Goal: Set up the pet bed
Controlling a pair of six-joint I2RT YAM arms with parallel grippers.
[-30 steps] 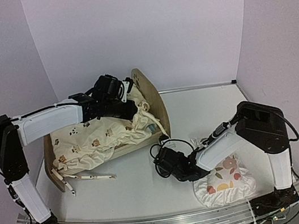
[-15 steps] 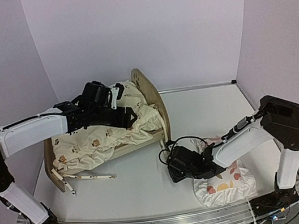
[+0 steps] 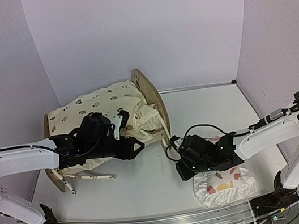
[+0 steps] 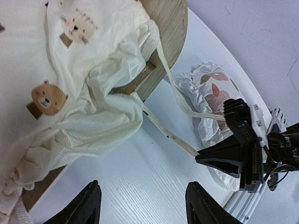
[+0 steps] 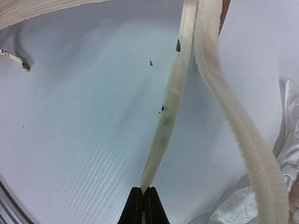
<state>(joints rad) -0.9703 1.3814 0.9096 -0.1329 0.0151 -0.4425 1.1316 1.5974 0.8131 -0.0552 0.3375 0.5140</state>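
Evidently the right tool [image 5: 142, 192] clamps the cushion tie [image 5: 166, 116], holding it taut toward lower right, probably to square the cushion [image 3: 91, 104] on the pet bed [image 3: 149, 92]. Meanwhile the left tool [image 4: 142, 207] gapes, empty.

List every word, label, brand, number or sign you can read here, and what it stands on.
None readable in any view.
Cream animal-print cushion: cat and bear pictures only, no lettering.
White ruffled floral pillow: flower print only.
Light-wood pet bed frame: no lettering visible.
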